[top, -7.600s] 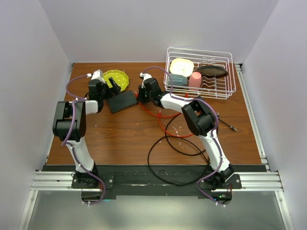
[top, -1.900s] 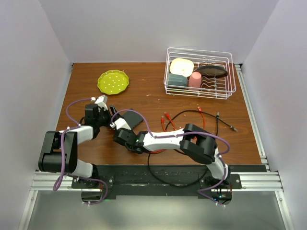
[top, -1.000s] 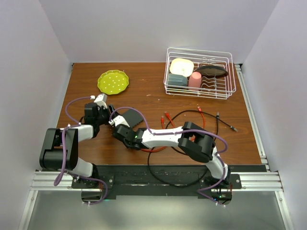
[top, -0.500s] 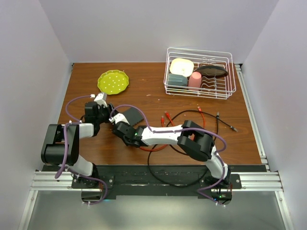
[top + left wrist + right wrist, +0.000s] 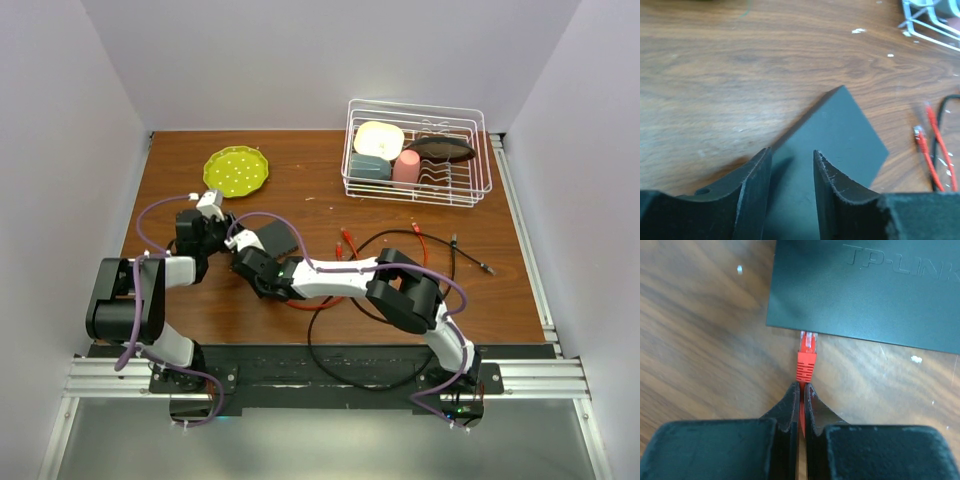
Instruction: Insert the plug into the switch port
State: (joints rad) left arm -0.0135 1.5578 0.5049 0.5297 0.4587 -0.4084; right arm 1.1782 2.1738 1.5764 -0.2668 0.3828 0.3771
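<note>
The switch [image 5: 865, 290] is a flat matte-black box with raised lettering, held by my left gripper above the wooden table [image 5: 300, 190] left of centre. Its ports sit on the side edge facing me and are hidden under the top's rim. A red plug [image 5: 806, 362] points at that edge, its clear tip touching it near the box's left corner. My right gripper [image 5: 801, 385] is shut on the red cable just behind the plug's boot. My left gripper [image 5: 790, 152] is closed on the switch's [image 5: 840, 135] other end, with a narrow gap in which the black top shows.
A round yellow-green plate [image 5: 236, 170] lies at the far left. A white wire rack [image 5: 418, 190] with dishes stands at the far right. Loose red cable ends [image 5: 922, 142] and black cable loops [image 5: 340, 345] lie right of the switch and toward the near edge.
My right gripper has carried the plug toward the near edge and a little left, to the switch's edge. The left gripper's jaws have closed on the box.
</note>
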